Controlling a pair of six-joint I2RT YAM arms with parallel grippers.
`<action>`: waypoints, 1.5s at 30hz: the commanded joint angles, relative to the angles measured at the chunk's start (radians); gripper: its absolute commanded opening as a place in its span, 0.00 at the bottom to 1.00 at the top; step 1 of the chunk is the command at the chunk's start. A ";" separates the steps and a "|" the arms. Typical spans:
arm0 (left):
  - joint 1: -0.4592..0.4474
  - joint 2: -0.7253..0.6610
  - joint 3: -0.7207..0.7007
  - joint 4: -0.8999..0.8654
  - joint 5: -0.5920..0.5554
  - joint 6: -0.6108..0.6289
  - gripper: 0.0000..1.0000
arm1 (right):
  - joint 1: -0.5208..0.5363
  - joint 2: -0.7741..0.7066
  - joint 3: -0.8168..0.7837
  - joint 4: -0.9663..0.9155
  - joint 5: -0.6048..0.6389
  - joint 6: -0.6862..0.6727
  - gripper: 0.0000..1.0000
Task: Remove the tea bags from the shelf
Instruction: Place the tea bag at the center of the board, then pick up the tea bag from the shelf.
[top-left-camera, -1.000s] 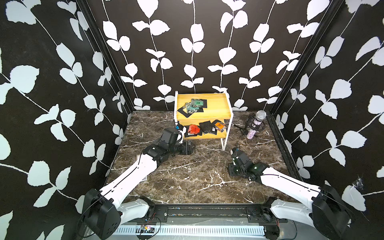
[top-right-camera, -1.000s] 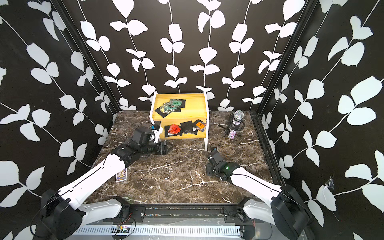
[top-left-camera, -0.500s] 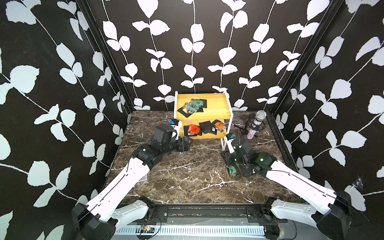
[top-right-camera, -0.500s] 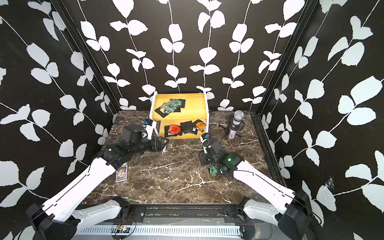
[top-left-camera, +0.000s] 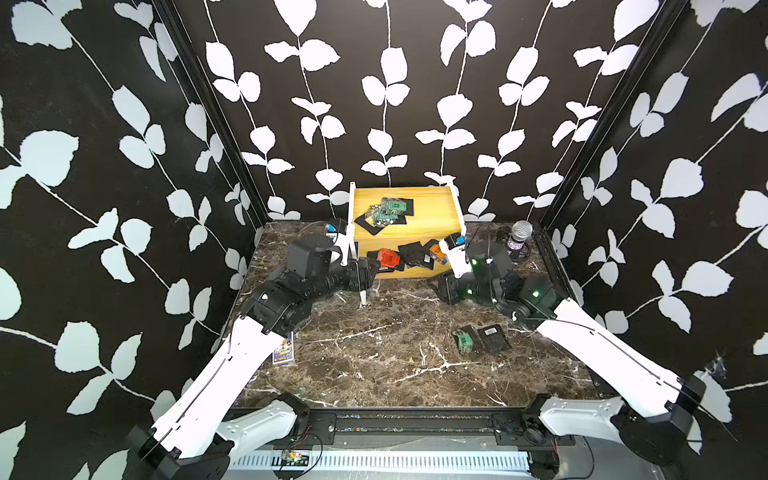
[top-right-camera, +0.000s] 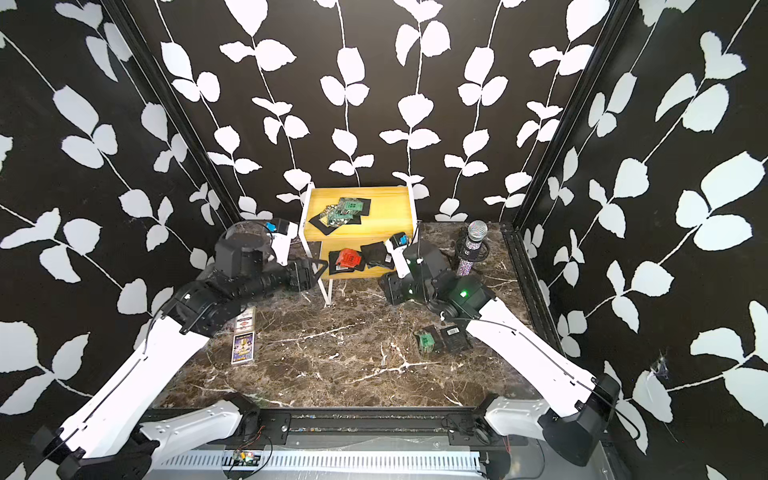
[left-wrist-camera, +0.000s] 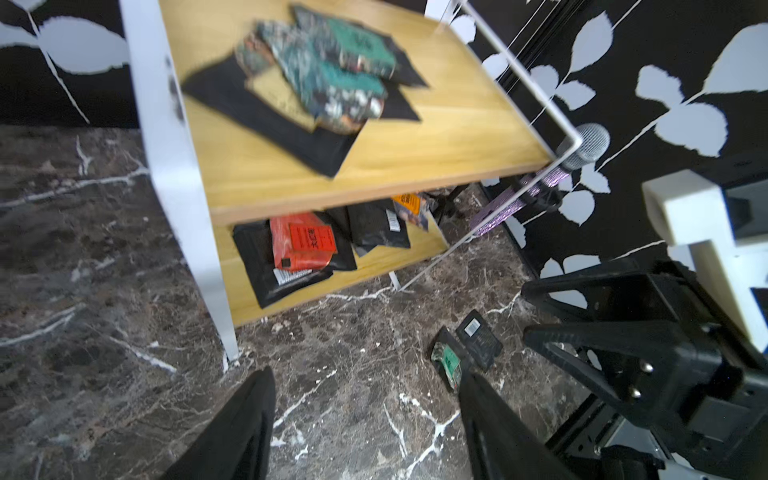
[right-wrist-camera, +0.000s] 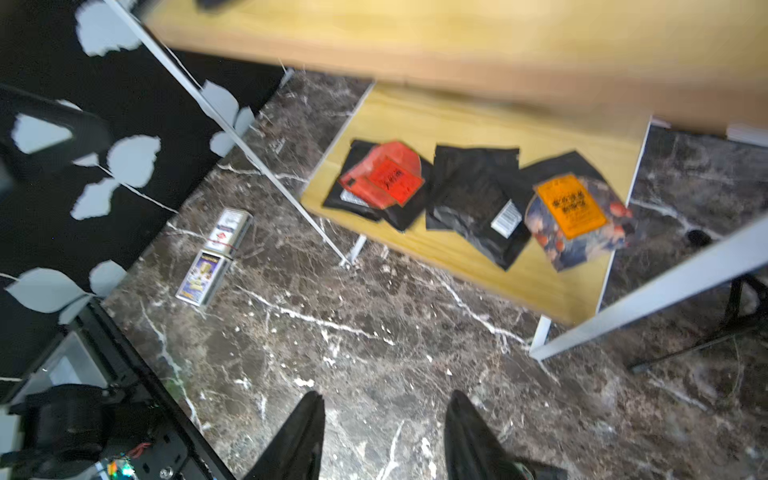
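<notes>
Right arm (top-left-camera: 582, 332) has left two tea bags (top-left-camera: 482, 338) near the surface's (top-left-camera: 374, 353) right edge and returned to the shelf (top-left-camera: 432, 208) (both arms' jaws apart, empty), so the next move is probably pinching one off its upper board.

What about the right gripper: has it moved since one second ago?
Yes. In a top view the right gripper has moved toward the shelf, now close beside its lower board.

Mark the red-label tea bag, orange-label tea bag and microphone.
red-label tea bag (right-wrist-camera: 386, 178), right wrist view, its red label
orange-label tea bag (right-wrist-camera: 571, 205), right wrist view, its orange label
microphone (top-left-camera: 521, 230), in a top view, mesh head
</notes>
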 joint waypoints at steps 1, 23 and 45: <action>-0.004 0.036 0.079 -0.053 -0.014 0.022 0.66 | -0.036 0.014 0.107 -0.055 -0.025 0.018 0.48; 0.011 0.547 0.818 -0.337 -0.063 0.072 0.66 | -0.267 0.138 0.376 -0.151 -0.015 0.114 0.48; 0.053 0.891 1.177 -0.343 -0.045 0.119 0.69 | -0.275 0.210 0.393 -0.121 0.015 0.081 0.47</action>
